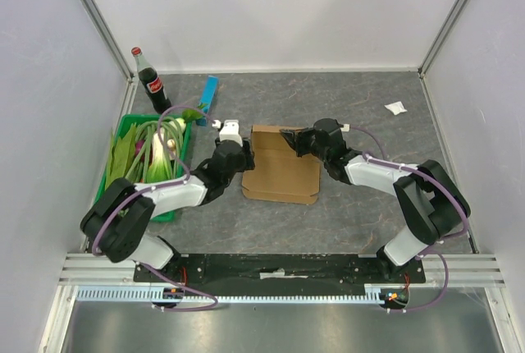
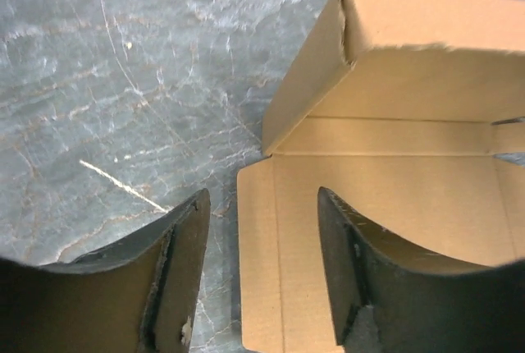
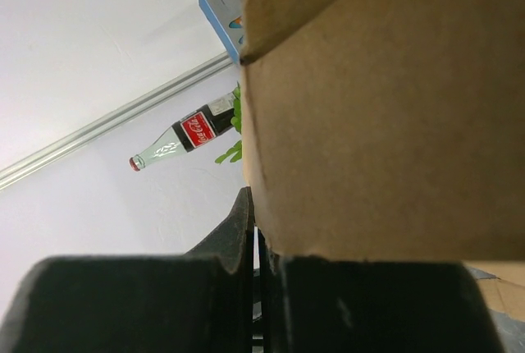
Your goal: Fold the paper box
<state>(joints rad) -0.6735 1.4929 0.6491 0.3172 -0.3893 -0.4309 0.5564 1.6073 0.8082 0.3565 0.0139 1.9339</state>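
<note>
Left hand (image 2: 262,201) over half-folded paper box (image 2: 394,197)

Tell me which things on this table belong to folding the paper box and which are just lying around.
Part of the job:
paper box
right gripper, shut on the box's raised wall
left gripper, open over the box's left edge

Just lying about:
cola bottle
blue carton
green tray of leafy greens
white scrap

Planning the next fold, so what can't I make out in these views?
Top external: right pincer covers the paper box's far edge.
Right wrist: cardboard fills the frame's right side, hiding other flaps.
Left wrist: box's right side cut off by the frame.
Top external: white scrap, too small to identify.
</note>
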